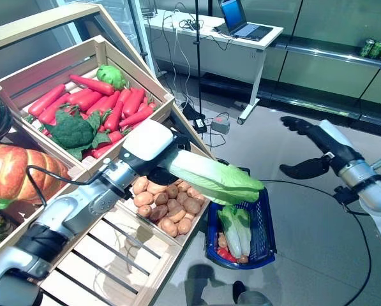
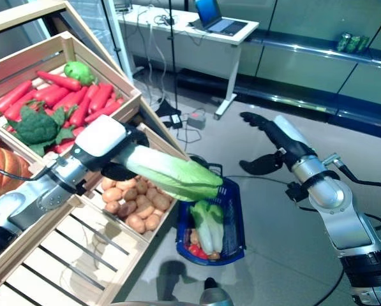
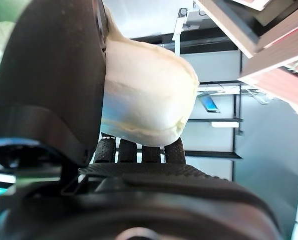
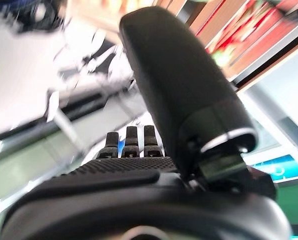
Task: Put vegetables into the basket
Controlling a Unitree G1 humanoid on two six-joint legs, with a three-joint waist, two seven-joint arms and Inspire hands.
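My left hand (image 1: 153, 148) is shut on a long pale-green Chinese cabbage (image 1: 217, 180). It holds the cabbage level, with the leafy end over the blue basket (image 1: 263, 231) on the floor. In the left wrist view the cabbage's white base (image 3: 149, 100) sits between thumb and fingers (image 3: 139, 150). The basket holds another green cabbage (image 1: 236, 228), something red and small brown round things. My right hand (image 1: 313, 148) is open, raised to the right of the basket and well above it; it also shows in the right eye view (image 2: 273, 143).
The wooden vegetable stand (image 1: 113, 255) with its crates fills the left side; a crate of brown potatoes (image 1: 168, 204) lies just left of the basket. A white desk with a laptop (image 1: 241, 25) and cables on the floor stand behind.
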